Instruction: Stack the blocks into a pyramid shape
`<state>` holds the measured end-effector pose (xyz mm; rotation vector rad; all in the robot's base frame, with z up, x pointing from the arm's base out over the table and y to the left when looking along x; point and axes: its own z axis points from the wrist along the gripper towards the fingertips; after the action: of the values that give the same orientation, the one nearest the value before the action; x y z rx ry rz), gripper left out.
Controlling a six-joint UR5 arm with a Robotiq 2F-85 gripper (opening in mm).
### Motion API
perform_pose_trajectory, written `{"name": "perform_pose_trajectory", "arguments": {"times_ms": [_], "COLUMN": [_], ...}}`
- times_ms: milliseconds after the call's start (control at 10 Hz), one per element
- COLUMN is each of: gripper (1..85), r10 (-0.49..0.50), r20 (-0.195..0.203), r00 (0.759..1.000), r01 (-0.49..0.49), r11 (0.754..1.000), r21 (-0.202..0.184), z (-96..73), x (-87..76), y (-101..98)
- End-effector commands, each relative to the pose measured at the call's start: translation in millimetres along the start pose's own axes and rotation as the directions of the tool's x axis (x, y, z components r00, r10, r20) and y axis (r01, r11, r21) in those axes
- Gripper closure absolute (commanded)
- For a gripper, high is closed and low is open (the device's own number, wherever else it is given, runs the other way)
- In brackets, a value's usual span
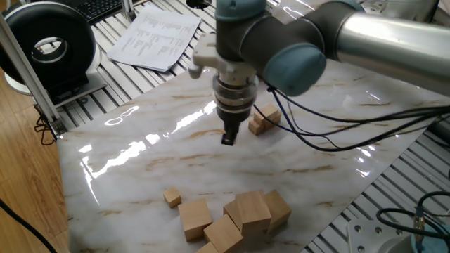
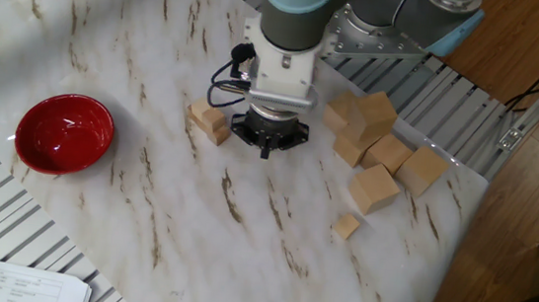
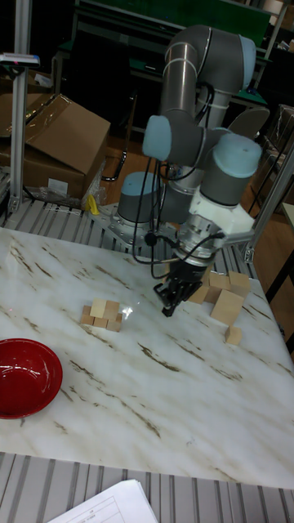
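**Tool above the counter, between two groups of blocks**

In the tall fixed view, a red bowl (image 3: 26, 377) lies nearest, at about 8 o'clock on the marble counter (image 3: 147, 409). Behind it, at 10 o'clock, a small stack of blocks (image 3: 101, 315) stands, with two cubes on top of the lower ones. The tool (image 3: 169, 307) hangs just above the counter near the centre, its fingers pressed together and holding nothing. One single small block (image 3: 233, 335) lies at 3 o'clock, near the larger wood cubes (image 3: 222, 296).
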<state>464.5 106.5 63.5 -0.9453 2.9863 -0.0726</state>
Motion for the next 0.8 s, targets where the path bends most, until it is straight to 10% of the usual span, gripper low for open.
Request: {"name": "perform_pose_trajectory", "arguments": {"times_ms": [0,700], "gripper": [84.7,84.7], "r10": [0.037,0.094], "r20": [0.01,0.051], "r00": [0.999,0.994], "r01": [-0.037,-0.094], "r11": [0.999,0.996], "r21": [-0.017,-0.006], "z": [-32.2,-22.2], "x": [-42.0,-72.8], "y": [46.7,116.2]}}
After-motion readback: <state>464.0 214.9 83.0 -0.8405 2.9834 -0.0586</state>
